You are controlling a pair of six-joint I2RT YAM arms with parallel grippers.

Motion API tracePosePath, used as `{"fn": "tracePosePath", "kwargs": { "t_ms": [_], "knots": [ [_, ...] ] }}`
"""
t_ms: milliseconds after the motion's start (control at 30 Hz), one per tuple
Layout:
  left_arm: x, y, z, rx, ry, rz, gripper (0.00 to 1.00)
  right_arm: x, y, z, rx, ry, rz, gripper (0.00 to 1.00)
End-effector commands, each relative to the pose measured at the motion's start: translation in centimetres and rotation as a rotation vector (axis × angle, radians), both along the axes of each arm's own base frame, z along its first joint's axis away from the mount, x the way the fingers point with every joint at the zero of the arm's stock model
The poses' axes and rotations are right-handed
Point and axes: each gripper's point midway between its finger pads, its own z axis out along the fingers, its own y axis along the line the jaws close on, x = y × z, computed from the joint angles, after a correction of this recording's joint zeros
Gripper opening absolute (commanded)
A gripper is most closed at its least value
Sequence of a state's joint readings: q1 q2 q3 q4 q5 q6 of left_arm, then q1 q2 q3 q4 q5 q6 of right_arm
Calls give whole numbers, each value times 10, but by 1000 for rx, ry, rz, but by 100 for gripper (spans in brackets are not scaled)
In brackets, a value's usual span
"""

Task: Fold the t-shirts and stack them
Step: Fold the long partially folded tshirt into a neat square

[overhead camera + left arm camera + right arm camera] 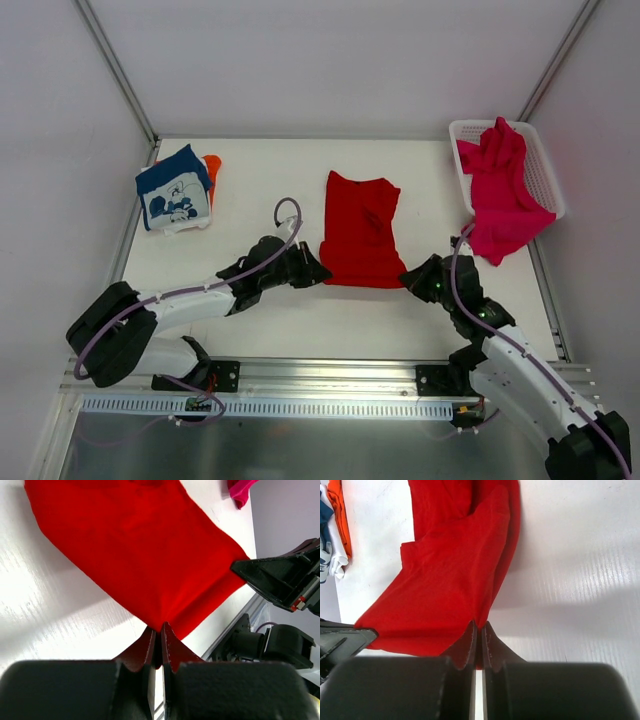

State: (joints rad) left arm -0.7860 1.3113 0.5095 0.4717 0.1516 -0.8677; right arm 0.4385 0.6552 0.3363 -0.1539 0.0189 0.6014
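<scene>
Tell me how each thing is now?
Red cloth t-shirt: partly folded, near corners pinched.
Magenta-pink cloth t-shirt: crumpled, spilling over white plastic mesh basket.
Navy cartoon-print t-shirt: folded, topping the pile.
Orange cloth t-shirt: mostly hidden beneath.
Left gripper: shut on red t-shirt.
Right gripper: shut on red t-shirt.

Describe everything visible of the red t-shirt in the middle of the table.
The red t-shirt is plain bright red, soft cloth with no print. It is folded lengthwise into a narrow, creased panel with overlapping layers. It lies mid-table, with the long side running away from the arms. Its near edge is pinched at both corners: the left gripper is shut on the left corner and the right gripper on the right. The cloth is drawn up to the fingers there. Nothing else touches it.
</scene>
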Motion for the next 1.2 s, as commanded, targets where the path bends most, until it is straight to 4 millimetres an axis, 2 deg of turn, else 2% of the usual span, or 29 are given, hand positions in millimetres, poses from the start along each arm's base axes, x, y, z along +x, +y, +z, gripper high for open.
{"fn": "tracePosePath", "kwargs": {
  "t_ms": [0,133,167,200,233,267,333,367,400,433,467,500,533,567,633,667,700,733,767,833,867,900,933,967,1000,1033,1067,1100,1167],
  "knots": [
    [17,7,24,56,-96,45,0,5,-13,14,-75,-6,-38,1],
    [30,7,39,97,-142,64,0,18,-8,26,-93,-14,-29,1],
    [35,5,49,105,-164,60,0,22,-7,30,-98,-20,-29,1],
    [39,5,48,122,-169,64,0,30,-5,43,-108,-48,-23,1],
    [45,0,59,116,-189,64,0,36,-5,42,-134,-37,-25,1],
    [47,0,61,133,-197,59,0,41,-5,45,-150,-40,-23,1],
    [56,-3,60,150,-201,58,0,56,-3,65,-177,-77,-22,0],
    [65,-4,70,142,-223,68,0,63,-1,61,-202,-57,-19,1],
    [71,-5,67,153,-218,72,0,70,-2,64,-218,-60,-28,0],
    [78,-7,75,147,-234,78,0,80,2,79,-226,-91,-19,0],
    [86,-5,78,152,-244,89,0,88,3,73,-251,-67,-16,1],
    [93,-4,73,165,-237,92,0,95,3,75,-265,-69,-20,1],
    [99,-7,81,155,-247,90,0,106,6,88,-270,-96,-18,0],
    [109,-4,77,170,-245,99,0,114,8,80,-289,-72,-11,1],
    [121,-5,83,168,-255,101,0,127,10,83,-300,-72,-9,1],
    [126,-4,83,171,-258,105,0,137,13,92,-299,-91,-8,0],
    [133,-2,77,183,-247,113,0,145,15,82,-306,-65,-1,0],
    [139,-3,82,177,-255,115,0,155,17,91,-302,-87,-2,1],
    [145,-1,74,189,-242,121,0,163,17,81,-311,-62,2,1],
    [155,-4,78,190,-257,121,0,175,19,80,-313,-63,2,1],
    [159,-5,70,202,-247,114,0,184,20,86,-311,-76,0,0],
    [164,-4,70,204,-249,116,0,191,20,75,-317,-50,4,0],
    [172,-6,76,201,-267,117,0,198,19,74,-317,-52,0,1],
    [177,-8,69,209,-256,107,0,208,17,79,-312,-62,-9,0],
    [188,-7,77,197,-272,119,0,213,18,77,-308,-56,-4,1],
    [194,-7,77,198,-277,115,0,220,18,66,-312,-33,-3,0],
    [201,-7,68,207,-263,114,0,226,17,66,-311,-33,-7,1],
    [212,-6,78,190,-280,115,0,237,14,63,-311,-25,-15,1],
    [226,-5,69,194,-266,116,0,250,9,62,-302,-24,-30,0]
  ]
}}
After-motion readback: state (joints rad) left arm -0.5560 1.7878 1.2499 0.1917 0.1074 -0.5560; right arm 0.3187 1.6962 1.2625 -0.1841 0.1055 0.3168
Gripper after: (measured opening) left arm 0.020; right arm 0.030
